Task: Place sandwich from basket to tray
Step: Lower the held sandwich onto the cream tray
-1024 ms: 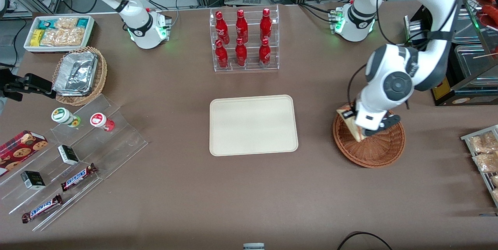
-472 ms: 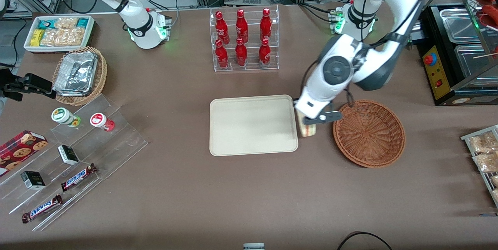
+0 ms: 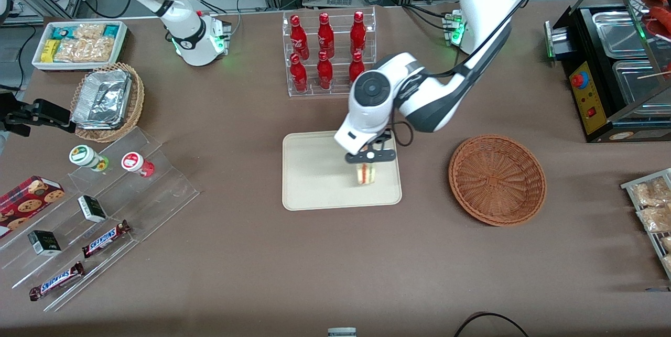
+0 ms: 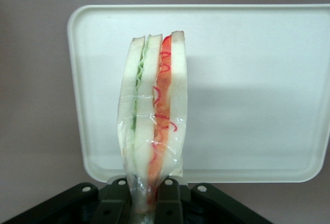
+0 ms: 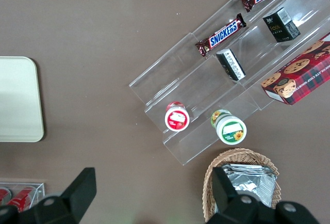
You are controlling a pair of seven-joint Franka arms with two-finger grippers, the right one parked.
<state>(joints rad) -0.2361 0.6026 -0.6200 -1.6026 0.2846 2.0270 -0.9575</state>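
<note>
Toward the parked arm's end of the counter: a white bin of snack packets (image 3: 78, 43) is sitting farthest from the front camera. A lighter wicker basket (image 3: 107, 101) holding crinkled foil trays is lying nearer to the camera than the bin. Clear acrylic steps (image 3: 105, 211) are carrying two small jars, small boxes and Snickers bars (image 3: 106, 238) nearer still.

Middle of the counter: a clear rack of red bottles (image 3: 329, 54) is standing farther from the camera than the tray (image 3: 314, 180), which is lying flat.

Claw: the left arm's claw (image 3: 369, 161) is hanging over the tray, toward the end that faces the basket. It is clamping one end of the sandwich, its fingers pressed in on both sides of the wrapped wedge.

Sandwich: the sandwich (image 3: 366, 173) is standing on edge in the claw over the tray. The wrist view is showing its layers (image 4: 153, 110) side by side, green on one side and red-orange on the other, under clear wrap. It is not touching the tray.

Basket: the reddish-brown basket (image 3: 497, 180) is resting toward the working arm's end, apart from the tray, with nothing showing in it.
</note>
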